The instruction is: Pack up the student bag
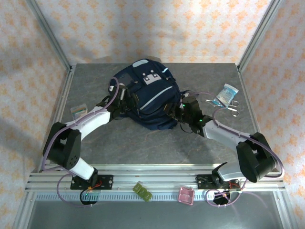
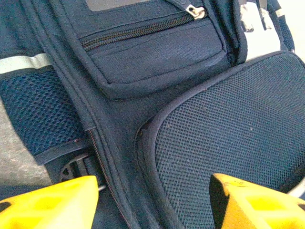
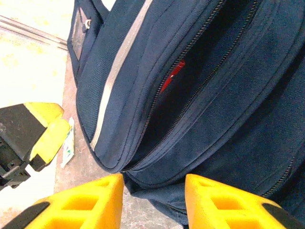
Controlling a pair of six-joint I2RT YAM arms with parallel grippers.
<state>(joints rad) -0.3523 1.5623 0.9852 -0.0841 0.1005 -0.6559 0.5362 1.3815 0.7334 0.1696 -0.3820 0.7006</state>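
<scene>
**Item 1 – student bag** (image 1: 147, 98): navy, with a pale grey stripe. It is lying mid-worktop (image 1: 143, 143), toward the far side, front pocket facing up. One long zip is gaping, and something red (image 3: 172, 76) is showing in the slit.

**Item 2 – left pincer** (image 2: 155, 191): you are keeping it at the bag's left flank. Its yellow fingers are standing wide apart above a mesh panel and a zip seam, and are gripping nothing.

**Item 3 – right pincer** (image 3: 155, 183): you are pressing it against the bag's near right edge. Its fingers are sitting narrow and pinching nothing, near the bag's lower rim.

**Item 4 – pale blue packet** (image 1: 225, 94) and **scissors** (image 1: 232, 107): these are lying just beside each other at the far right of the worktop, well apart from the bag.

**Item 5 – small clear case** (image 1: 78, 110): it is resting near the left edge, with coloured contents too small to tell.

**Item 6 – green piece** (image 1: 142, 192) and **pink piece** (image 1: 186, 195): both are sitting on the metal rail between your arm bases.
</scene>
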